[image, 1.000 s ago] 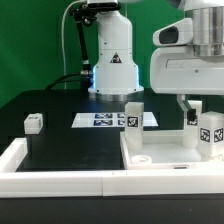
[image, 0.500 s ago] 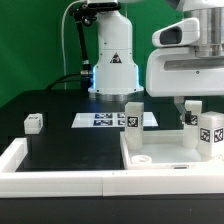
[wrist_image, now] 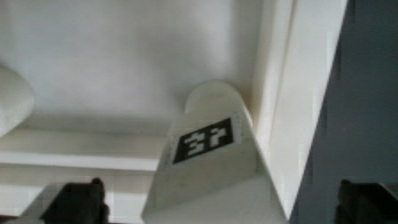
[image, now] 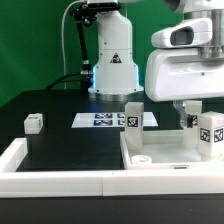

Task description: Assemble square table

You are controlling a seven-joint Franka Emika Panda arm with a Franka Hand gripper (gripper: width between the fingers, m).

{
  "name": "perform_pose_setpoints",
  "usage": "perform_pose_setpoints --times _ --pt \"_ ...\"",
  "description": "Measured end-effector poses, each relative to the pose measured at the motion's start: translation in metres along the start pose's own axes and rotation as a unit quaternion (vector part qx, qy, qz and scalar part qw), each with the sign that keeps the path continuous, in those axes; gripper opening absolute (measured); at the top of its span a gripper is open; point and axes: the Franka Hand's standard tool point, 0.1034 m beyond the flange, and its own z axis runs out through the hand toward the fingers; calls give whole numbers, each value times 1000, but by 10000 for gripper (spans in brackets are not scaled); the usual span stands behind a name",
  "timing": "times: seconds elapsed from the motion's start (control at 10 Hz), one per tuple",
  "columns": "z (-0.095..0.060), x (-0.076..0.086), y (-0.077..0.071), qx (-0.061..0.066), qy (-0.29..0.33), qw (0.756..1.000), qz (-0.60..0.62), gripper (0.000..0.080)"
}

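Observation:
The square table's white slab [image: 165, 152] lies at the exterior view's right, inside the border wall. Three white tagged legs stand upright on it, one at its far left corner [image: 132, 114] and two at the right [image: 211, 131]. A fourth leg [image: 34, 122] lies alone on the black table at the exterior view's left. My gripper [image: 204, 113] hangs over one of the right legs, and one dark finger [image: 187, 112] shows beside it. In the wrist view that leg [wrist_image: 215, 160] stands between my two dark fingertips [wrist_image: 80, 202], apart from both. The gripper [wrist_image: 222, 206] is open.
The marker board [image: 104, 120] lies flat on the black table in front of the robot base [image: 113, 70]. A long low white border wall [image: 60, 172] runs along the front. A round socket [image: 143, 158] shows in the slab's near corner.
The wrist has turned over one of the right legs. The jaws have stayed open, and no part has moved.

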Motion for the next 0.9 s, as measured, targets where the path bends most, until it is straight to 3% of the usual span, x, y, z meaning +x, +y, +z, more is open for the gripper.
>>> perform_pose_setpoints --times 0.5,0.7,0.9 --pt "0 0 3 -7 -1 997 -81 641" --pt "0 0 4 -7 -1 997 -81 316" --pt "0 0 4 -7 -1 998 -62 293"
